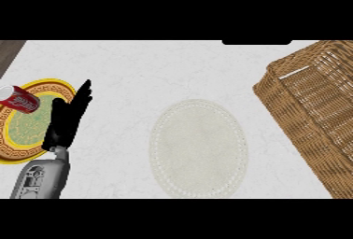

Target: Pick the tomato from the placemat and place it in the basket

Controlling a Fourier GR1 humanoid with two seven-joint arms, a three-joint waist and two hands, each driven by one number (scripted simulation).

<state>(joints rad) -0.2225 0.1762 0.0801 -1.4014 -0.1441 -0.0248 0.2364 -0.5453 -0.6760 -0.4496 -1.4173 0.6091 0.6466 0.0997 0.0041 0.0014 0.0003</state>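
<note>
A pale oval placemat (199, 148) lies on the white counter at the middle of the head view, with nothing on it. No tomato shows anywhere. The brown wicker basket (312, 109) stands at the right edge, and what shows of its inside holds nothing I can see. My left hand (67, 119) rests open at the left, fingers straight and pointing up, over the rim of a plate. My right hand is out of view.
A yellow and green patterned plate (26, 126) sits at the left edge, with a red soda can (18, 99) standing on its upper part. A dark strip (8, 51) runs along the counter's top left corner.
</note>
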